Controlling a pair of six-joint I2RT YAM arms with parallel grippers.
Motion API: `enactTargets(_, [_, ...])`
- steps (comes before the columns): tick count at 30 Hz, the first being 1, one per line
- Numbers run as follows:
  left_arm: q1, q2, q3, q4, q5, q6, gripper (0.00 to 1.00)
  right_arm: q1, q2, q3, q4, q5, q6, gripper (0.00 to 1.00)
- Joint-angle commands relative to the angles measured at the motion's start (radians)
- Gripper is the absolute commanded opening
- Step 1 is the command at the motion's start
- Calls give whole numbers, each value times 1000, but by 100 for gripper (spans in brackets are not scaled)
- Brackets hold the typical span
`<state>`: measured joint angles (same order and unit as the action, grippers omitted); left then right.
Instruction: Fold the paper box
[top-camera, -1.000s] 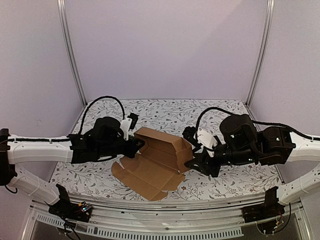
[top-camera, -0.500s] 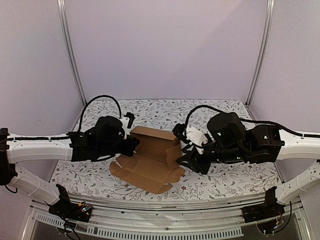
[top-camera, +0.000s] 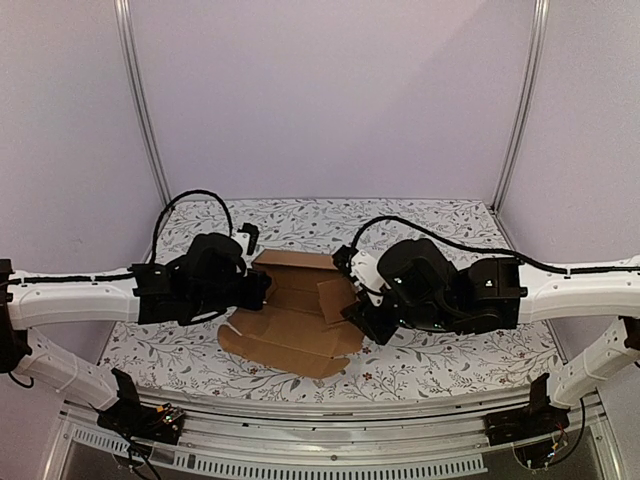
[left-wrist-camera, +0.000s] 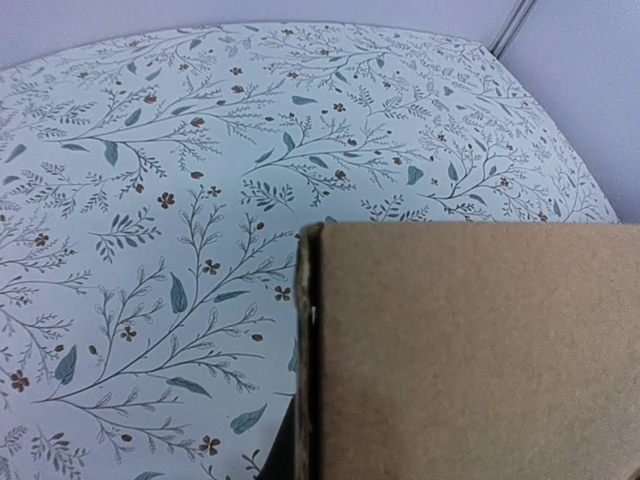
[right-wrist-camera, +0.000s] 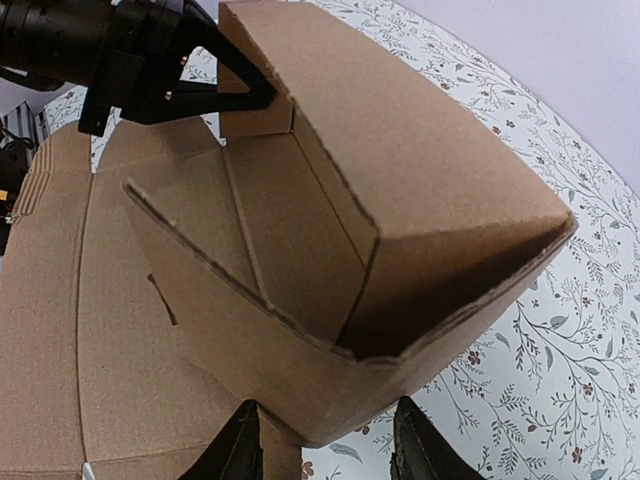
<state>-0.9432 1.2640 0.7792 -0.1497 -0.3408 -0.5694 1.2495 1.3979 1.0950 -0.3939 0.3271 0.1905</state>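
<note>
The paper box (top-camera: 296, 312) is brown cardboard, partly folded, in the middle of the table. Its far part stands up as walls and its near panel lies flat. My left gripper (top-camera: 263, 287) is at the box's left wall. In the left wrist view the cardboard (left-wrist-camera: 470, 350) fills the lower right with its edge between my jaws, which look shut on it. The right wrist view shows the left fingers (right-wrist-camera: 215, 85) pinching that wall. My right gripper (right-wrist-camera: 325, 445) is open, with the raised right corner of the box (right-wrist-camera: 400, 250) between its fingers (right-wrist-camera: 240, 445).
The table has a floral cloth (top-camera: 440, 360). Purple walls and two metal posts (top-camera: 140, 110) enclose the back and sides. Black cables loop over both arms.
Both arms have moved left. The right gripper has come up against the box's right end, whose side wall now stands more upright. The box has shifted slightly left.
</note>
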Motion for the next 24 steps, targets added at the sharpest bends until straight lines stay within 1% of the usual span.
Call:
enactTargets(1, [-31,-7,-2,-11,-34,-40,0,-1,36,31,92,80,44,43])
enactTargets(11, [-71,22,3,-36,-115,-116,0,3,105,24,210,211,94,43])
enactTargets(17, [-89,28,4,-49,-155,-146,0,14,129,12,287,322,77,43])
enactTargets(24, [-98,15,3,-66,-193,-165,0,16,167,9,334,381,66,43])
